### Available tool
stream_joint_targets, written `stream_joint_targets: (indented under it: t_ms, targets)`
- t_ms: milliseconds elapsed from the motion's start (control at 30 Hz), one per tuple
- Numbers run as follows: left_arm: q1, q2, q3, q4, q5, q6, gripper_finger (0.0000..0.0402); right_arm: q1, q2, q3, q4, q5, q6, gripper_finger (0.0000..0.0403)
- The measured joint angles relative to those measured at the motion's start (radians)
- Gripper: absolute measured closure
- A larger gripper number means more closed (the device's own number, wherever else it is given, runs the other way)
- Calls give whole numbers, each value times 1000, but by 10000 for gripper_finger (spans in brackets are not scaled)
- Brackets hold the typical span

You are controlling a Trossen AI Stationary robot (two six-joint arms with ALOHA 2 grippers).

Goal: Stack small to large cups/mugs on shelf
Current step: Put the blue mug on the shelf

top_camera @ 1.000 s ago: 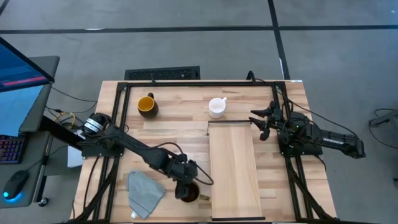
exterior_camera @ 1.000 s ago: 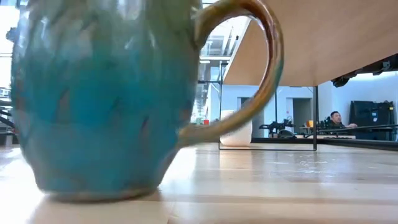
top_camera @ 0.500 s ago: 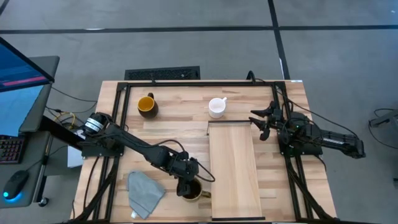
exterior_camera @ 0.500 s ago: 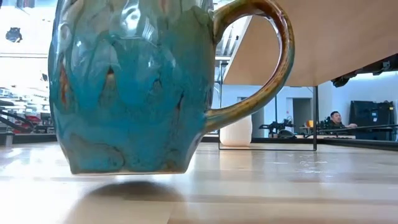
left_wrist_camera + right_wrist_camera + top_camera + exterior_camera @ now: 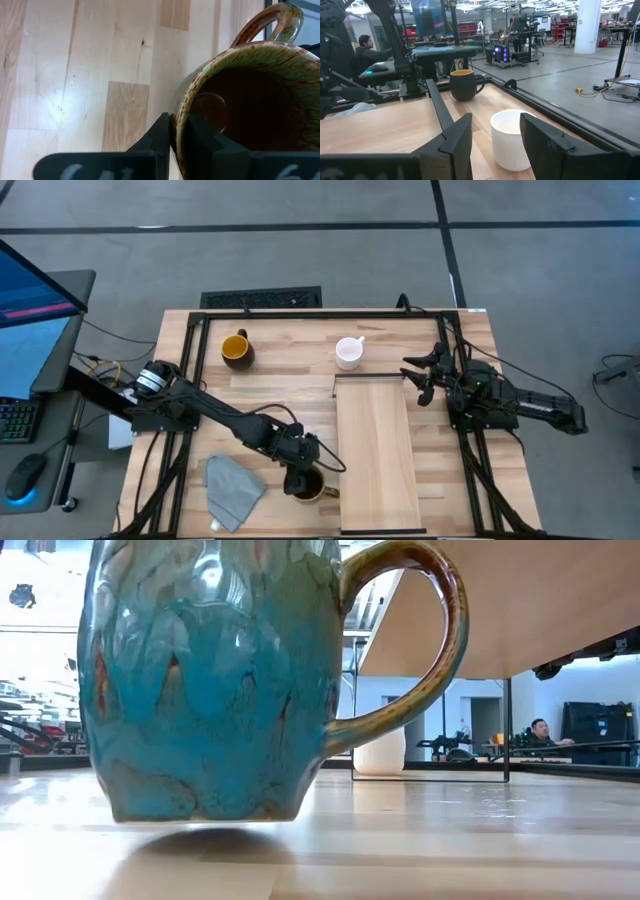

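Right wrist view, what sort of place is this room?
Probably a robotics lab or workshop: open concrete floor, benches with equipment, and a person seated at a workstation beyond the table.

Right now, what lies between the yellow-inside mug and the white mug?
Only bare striped tabletop lies between the yellow-inside mug and the white mug, as the high view shows.

- I see the held mug (image 5: pixel 210 680) glazed mottled teal outside, its handle brown-green, its inside (image 5: pixel 250 110) dark brown with a speckled green rim.
- Second mug (image 5: pixel 236 349): dark outside, yellow inside.
- Third mug (image 5: pixel 349 352): plain white.
- Cloth (image 5: pixel 233 489): grey-blue.
- Shelf (image 5: pixel 378 450): pale wood; tabletop (image 5: pixel 290 385) striped.
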Motion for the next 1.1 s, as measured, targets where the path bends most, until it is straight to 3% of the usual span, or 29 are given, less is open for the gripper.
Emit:
stream_joint_targets:
  t_ms: [500, 767, 1100]
  targets:
    - [4, -3, 21, -77, -16, 90, 379, 0, 0, 0, 0, 0, 0, 214]
    - [5, -3, 213, -359, -182, 141, 379, 0, 0, 0, 0, 0, 0, 214]
    - [22, -2, 454, -681, -304, 138, 379, 0, 0, 0, 0, 0, 0, 214]
